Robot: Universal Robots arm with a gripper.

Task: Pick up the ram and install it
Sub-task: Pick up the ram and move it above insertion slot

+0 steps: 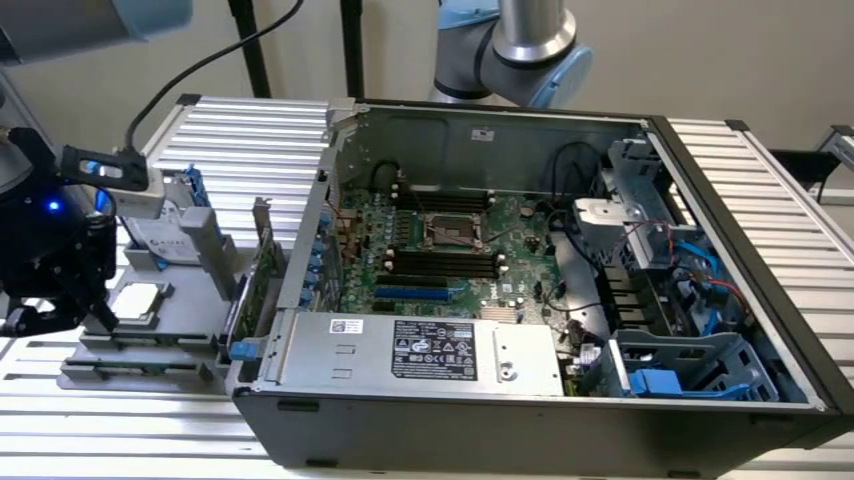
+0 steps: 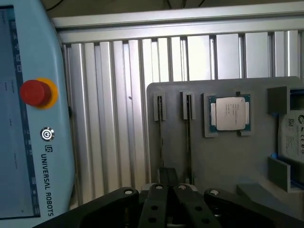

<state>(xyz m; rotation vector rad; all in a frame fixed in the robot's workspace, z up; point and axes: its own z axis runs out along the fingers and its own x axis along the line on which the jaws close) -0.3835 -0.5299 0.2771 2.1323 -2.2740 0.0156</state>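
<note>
A ribbed metal table (image 1: 761,190) carries an open computer case (image 1: 534,425) with its board (image 1: 461,235) exposed. Toward the exterior view's left, a grey tray (image 2: 223,161) lies on the table beside the case. A control tablet (image 2: 28,152) with a red button (image 2: 34,92) lies near the tray. The claw (image 2: 168,178) hangs over the tray, fingers pressed together, with nothing visibly held. A drive (image 2: 292,133) and a processor chip (image 2: 230,114) rest in the tray. The ram (image 2: 189,142) stands on edge in a narrow slot of the tray, a second stick (image 2: 160,142) beside it; the fingertips sit between them.
</note>
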